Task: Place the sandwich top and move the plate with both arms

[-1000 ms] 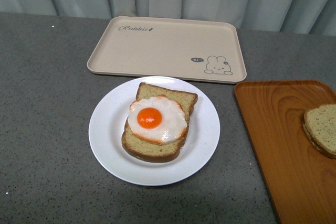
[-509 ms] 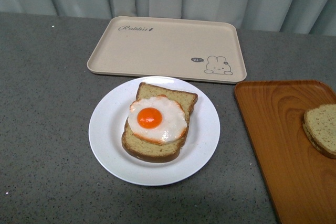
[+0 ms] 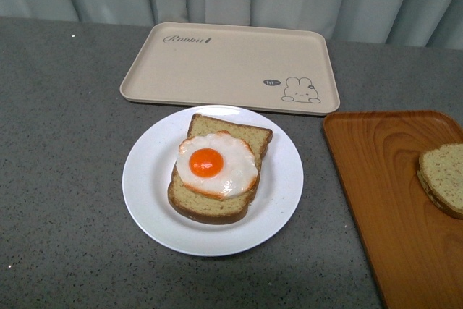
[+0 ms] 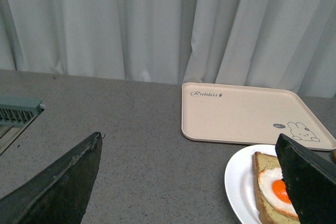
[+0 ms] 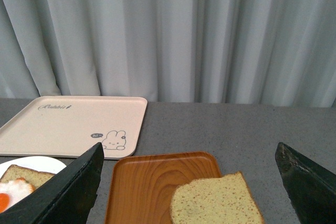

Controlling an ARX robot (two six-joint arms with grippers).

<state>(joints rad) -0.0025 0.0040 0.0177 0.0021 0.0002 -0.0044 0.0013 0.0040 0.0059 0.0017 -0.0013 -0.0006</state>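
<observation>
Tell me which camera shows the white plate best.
The front view: the whole plate shows, rim unbroken, carrying the egg-topped bread. The left wrist view catches only one side, cut off by the frame and a pincer finger. The right wrist view shows a sliver of rim.

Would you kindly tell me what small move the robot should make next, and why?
Probably lower the right gripper toward the sandwich top on the orange-brown tray. That plain slice lies there ungripped, the gripper is open and empty, facing it, and the fried egg on the plate has no bread over it.
</observation>
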